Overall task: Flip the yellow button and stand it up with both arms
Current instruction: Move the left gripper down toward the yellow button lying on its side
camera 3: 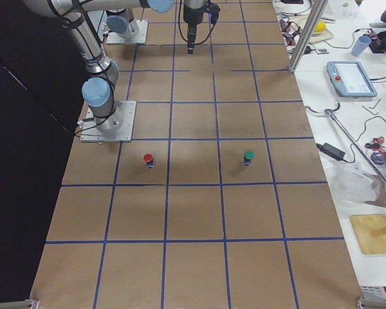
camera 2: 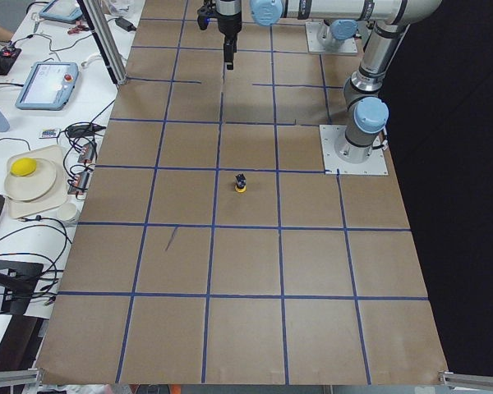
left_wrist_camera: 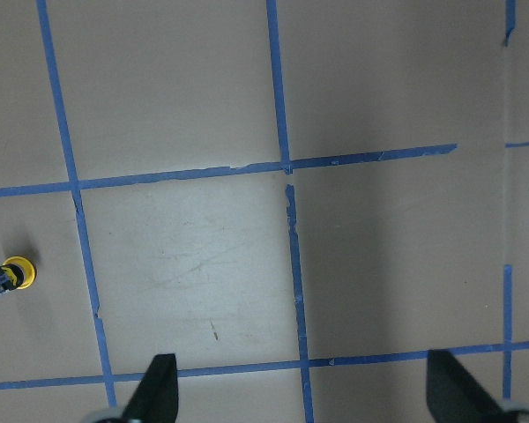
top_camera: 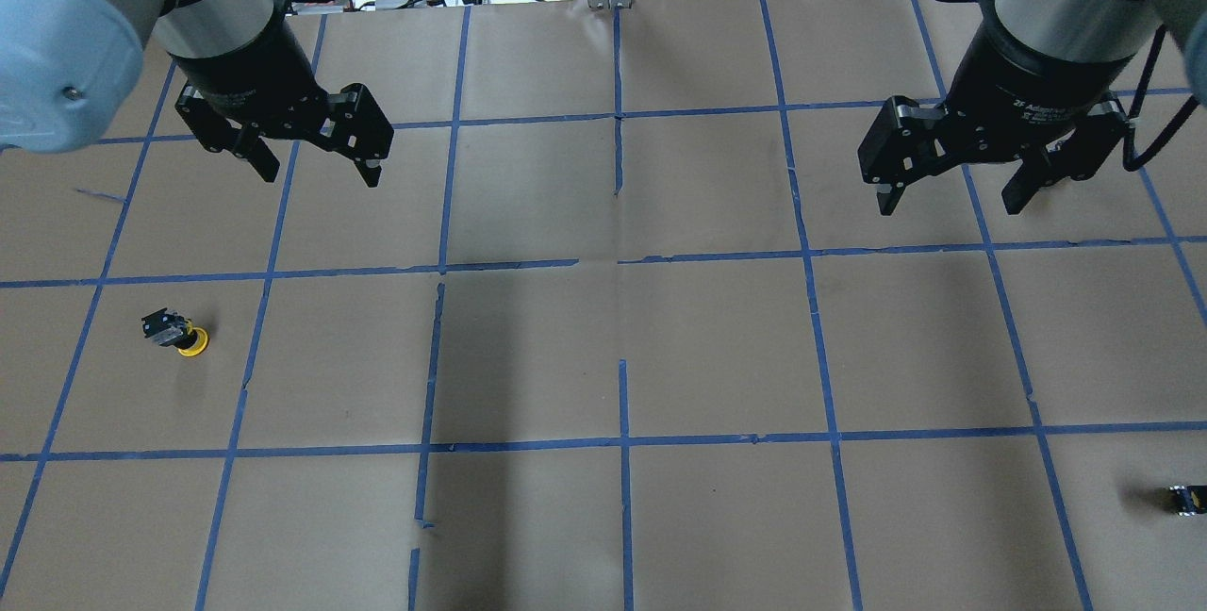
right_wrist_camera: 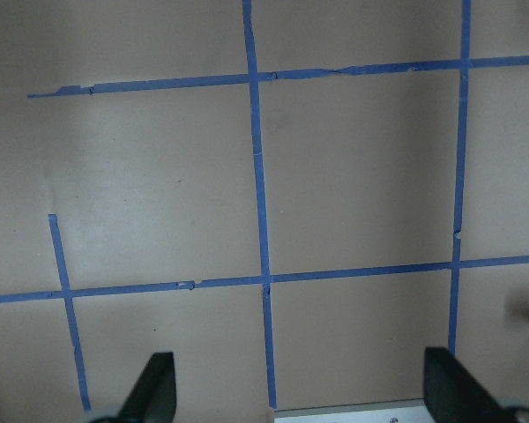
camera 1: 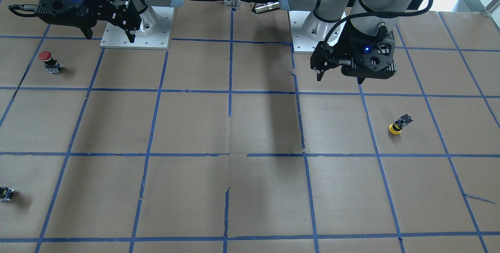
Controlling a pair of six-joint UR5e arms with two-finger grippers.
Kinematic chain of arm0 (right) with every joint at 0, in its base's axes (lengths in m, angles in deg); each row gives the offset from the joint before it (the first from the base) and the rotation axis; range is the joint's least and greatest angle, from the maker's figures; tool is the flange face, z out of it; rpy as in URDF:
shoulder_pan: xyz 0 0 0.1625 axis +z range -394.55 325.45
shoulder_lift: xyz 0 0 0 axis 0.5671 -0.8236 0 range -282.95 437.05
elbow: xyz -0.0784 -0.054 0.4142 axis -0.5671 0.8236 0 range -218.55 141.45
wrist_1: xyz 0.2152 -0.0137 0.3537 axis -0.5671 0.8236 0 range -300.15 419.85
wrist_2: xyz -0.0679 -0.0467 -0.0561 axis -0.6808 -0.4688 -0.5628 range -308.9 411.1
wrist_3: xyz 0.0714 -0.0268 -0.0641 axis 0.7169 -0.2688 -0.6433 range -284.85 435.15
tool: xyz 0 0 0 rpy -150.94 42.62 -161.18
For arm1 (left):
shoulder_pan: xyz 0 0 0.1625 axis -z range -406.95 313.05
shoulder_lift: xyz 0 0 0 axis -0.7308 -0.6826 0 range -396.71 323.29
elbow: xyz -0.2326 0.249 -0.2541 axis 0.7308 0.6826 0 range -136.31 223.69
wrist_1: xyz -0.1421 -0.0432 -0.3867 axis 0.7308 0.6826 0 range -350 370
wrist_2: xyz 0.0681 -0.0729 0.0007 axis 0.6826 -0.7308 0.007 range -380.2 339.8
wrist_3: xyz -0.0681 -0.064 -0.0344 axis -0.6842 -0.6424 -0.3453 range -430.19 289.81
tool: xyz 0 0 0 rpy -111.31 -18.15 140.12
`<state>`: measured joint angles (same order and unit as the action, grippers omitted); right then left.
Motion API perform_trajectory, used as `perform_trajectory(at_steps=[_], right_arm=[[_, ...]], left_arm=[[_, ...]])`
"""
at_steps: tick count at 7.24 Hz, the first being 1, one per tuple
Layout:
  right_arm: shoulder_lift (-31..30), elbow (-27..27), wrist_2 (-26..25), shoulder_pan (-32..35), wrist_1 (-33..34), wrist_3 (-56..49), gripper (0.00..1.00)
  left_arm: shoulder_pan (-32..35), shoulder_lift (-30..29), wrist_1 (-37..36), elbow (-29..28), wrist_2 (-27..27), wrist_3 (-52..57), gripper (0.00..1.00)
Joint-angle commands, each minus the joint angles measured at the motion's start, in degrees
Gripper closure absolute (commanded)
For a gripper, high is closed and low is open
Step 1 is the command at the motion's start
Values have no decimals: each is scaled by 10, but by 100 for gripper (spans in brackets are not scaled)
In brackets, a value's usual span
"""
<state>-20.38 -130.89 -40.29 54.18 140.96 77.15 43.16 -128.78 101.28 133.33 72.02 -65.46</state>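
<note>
The yellow button point(camera 1: 398, 124) rests on the brown paper table with its yellow cap down and its black body up. It lies on my left side, in the overhead view point(top_camera: 176, 333) and at the left edge of the left wrist view point(left_wrist_camera: 9, 275). My left gripper point(top_camera: 311, 168) hangs open and empty above the table, farther from my base and to the right of the button; it also shows in the front view point(camera 1: 340, 79). My right gripper point(top_camera: 950, 206) is open and empty high over the right side, far from the button.
A red-capped button point(camera 1: 49, 61) stands on my right side. Its small dark body shows at the overhead view's right edge. A green-capped button point(camera 3: 248, 157) shows in the right side view. Blue tape lines grid the paper. White mount plates point(camera 1: 136, 30) hold the arm bases.
</note>
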Motion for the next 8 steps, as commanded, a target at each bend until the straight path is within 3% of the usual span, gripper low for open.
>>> perform_trajectory(at_steps=[1,3,5,8], right_arm=[[0,0,-2,-4,-1,-5,0],[0,0,2,-9,0,-5,0],[0,0,2,-9,1,-2,0],[0,-2,2,-8,1,1,0]], left_arm=[[-8,-2,3,-9,15,2,0],[-40,-6,-2,5,16,20,0],[-141,-35,-8,30,12,52,0],[-249,-111,-89,59,11,121,0]])
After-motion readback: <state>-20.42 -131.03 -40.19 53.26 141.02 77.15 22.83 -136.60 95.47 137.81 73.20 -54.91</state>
